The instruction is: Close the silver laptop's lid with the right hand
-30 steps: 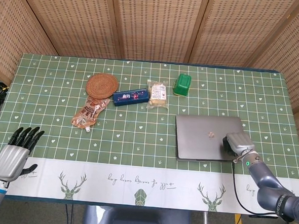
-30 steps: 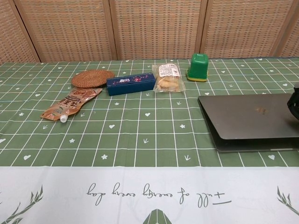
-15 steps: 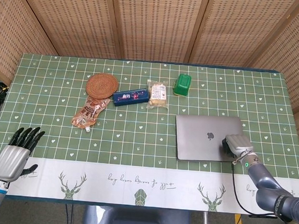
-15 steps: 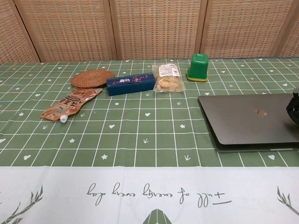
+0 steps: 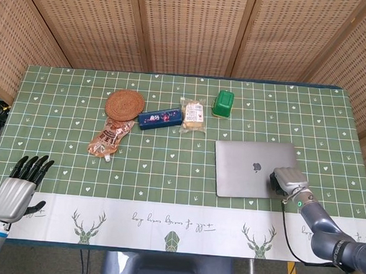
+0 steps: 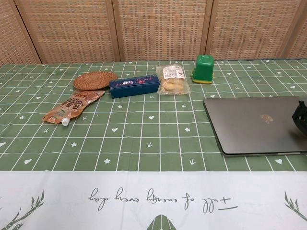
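Now we are resting our right hand (image 5: 287,179), its fingers hidden, on the silver laptop (image 5: 254,169) lying shut toward four o'clock, while our left hand (image 5: 18,189) is idling spread at eight o'clock.

silver laptop (image 5: 254,169) lid: pale logo mark, centre-right of frame, no lettering | tablecloth (image 6: 158,196) white border, bottom of chest view: cursive script, upside down, unreadable | blue box (image 6: 134,86), snack packets: print too small
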